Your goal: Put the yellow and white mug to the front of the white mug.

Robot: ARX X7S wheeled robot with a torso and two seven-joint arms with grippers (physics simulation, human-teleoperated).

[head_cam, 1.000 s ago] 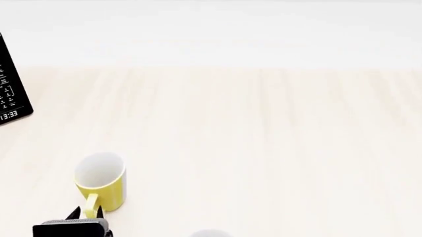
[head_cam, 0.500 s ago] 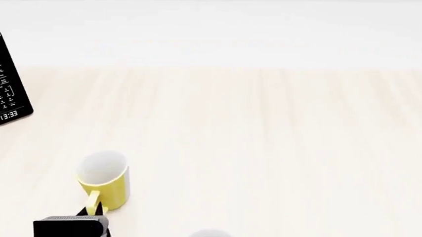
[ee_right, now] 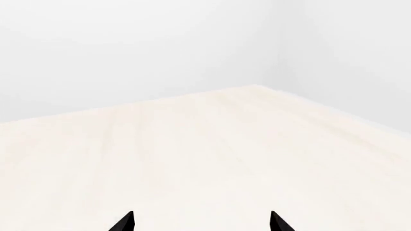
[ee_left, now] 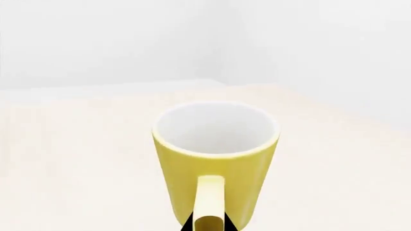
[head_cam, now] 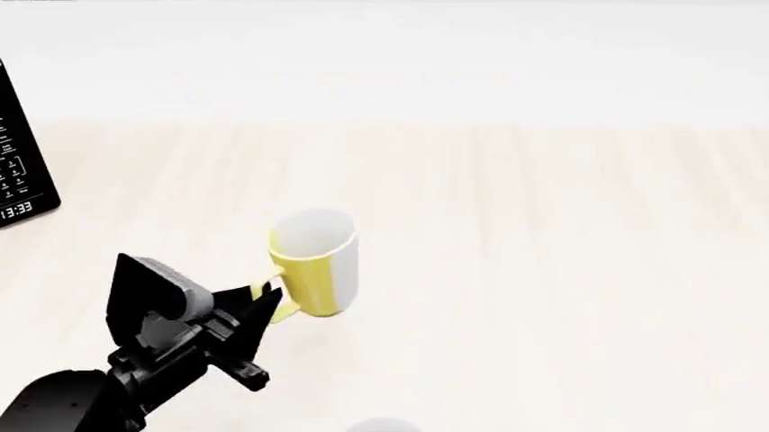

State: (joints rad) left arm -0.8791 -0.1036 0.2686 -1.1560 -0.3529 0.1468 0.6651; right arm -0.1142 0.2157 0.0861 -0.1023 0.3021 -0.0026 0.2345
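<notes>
The yellow and white mug (head_cam: 315, 262) has risen, its handle clamped in the left end effector (head_cam: 266, 301), arm angled upward.

There is one yellow and white mug (head_cam: 315, 262), one white mug (head_cam: 382, 425) seen only as a rim at the head view's lower edge, one black device (head_cam: 22, 153) and two grippers, left gripper (head_cam: 262, 301) and right gripper (ee_right: 201, 222).

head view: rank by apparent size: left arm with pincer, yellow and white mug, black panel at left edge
1. left arm, with its pincer on the handle; nearest the camera, so inflated.
2. yellow and white mug.
3. black panel, cropped; close to the mug, unsure.
</notes>
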